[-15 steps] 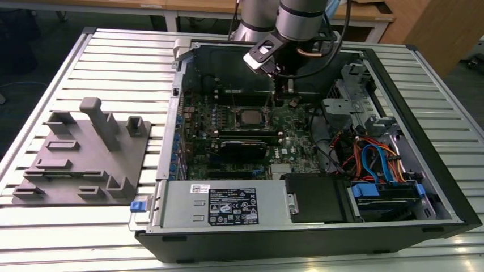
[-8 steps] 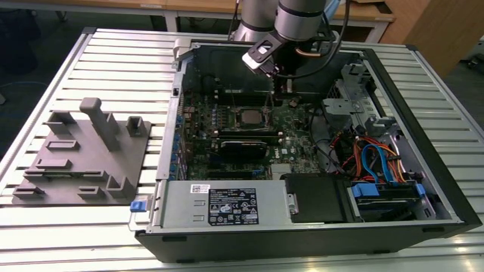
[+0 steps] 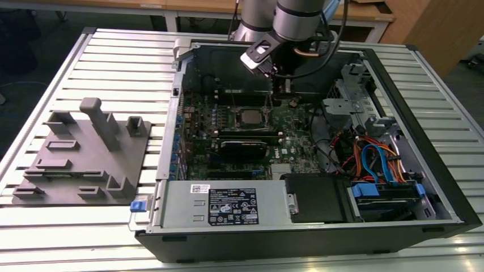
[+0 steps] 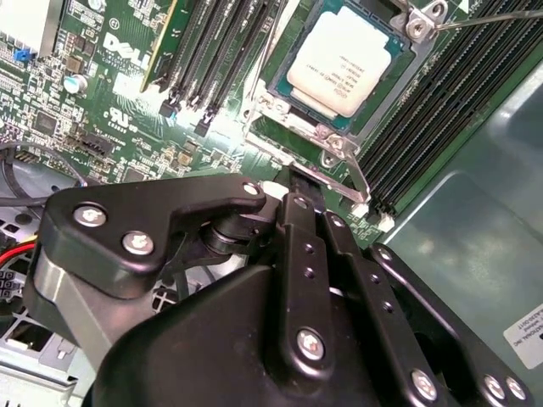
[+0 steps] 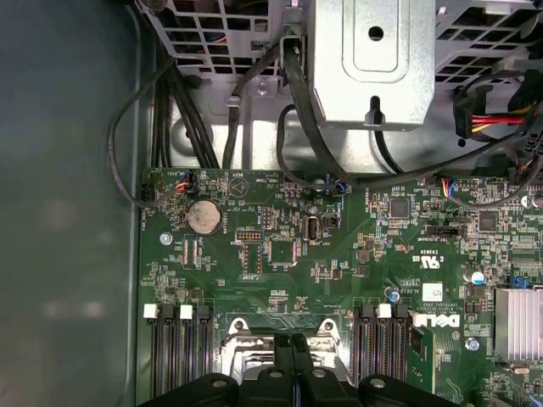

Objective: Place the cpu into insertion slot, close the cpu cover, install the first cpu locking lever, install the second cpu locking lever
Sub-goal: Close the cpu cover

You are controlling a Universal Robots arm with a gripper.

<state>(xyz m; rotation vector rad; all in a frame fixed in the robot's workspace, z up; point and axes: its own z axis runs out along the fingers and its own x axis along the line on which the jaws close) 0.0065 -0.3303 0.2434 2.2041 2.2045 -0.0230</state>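
Over the green motherboard inside the open black computer case, we see the black two-fingered end effector hanging low from the silver-grey arm. In both wrist views its fingers are pressed together, with no gap and nothing between them. Their tips sit just beside the socket's edge, clear of the chip.

The small flat square cpu with its dull silver top lies seated in the insertion slot, the square socket with a silvery rim. The thin silvery cpu cover still stands open beside it, and the chip lies uncovered. A thin wire lever stretches away from one corner, and we cannot tell whether it is latched.

Long black memory slots flank the socket. The case rests on a slatted silvery counter, and a grey moulded fixture plate lies at the exterior view's left.
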